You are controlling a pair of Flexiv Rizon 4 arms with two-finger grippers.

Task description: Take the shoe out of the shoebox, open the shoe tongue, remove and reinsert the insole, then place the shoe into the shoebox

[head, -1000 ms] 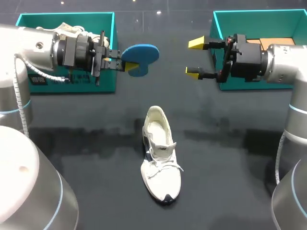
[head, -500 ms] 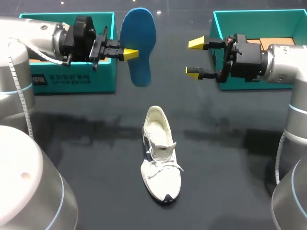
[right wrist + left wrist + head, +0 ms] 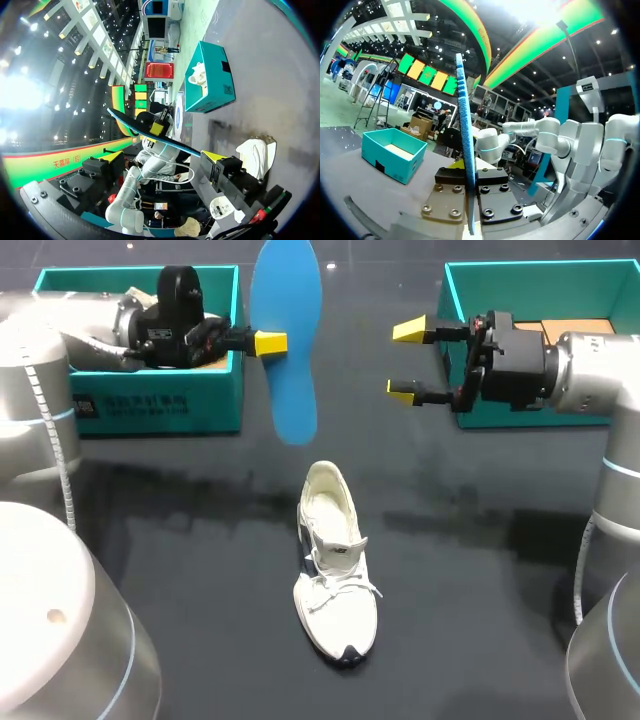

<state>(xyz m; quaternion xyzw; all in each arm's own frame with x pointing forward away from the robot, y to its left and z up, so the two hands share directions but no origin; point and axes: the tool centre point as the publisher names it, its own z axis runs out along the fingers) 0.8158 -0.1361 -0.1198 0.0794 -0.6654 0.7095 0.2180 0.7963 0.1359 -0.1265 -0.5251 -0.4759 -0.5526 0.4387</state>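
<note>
Head view: the printed label [image 3: 130, 403] on the left box [image 3: 215, 415], at 10 o'clock, is too small to read. The left arm reaches in level from 9 o'clock, its left gripper [image 3: 266, 342] clamped on the blue insole [image 3: 287, 360], which hangs at 12 o'clock of the white shoe [image 3: 335, 565]. The shoe lies mid-table [image 3: 480, 570], toe to 6 o'clock. The right gripper [image 3: 410, 362], at 2 o'clock before the right box [image 3: 452, 290], gapes empty.

Left wrist view: the insole stands edge-on, pinched between the fingers.

Right wrist view: the wide-spread yellow tips frame the insole ahead, with the shoe outside them to the right.

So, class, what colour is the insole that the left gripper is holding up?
The insole is blue, clearest in the head view.
</note>
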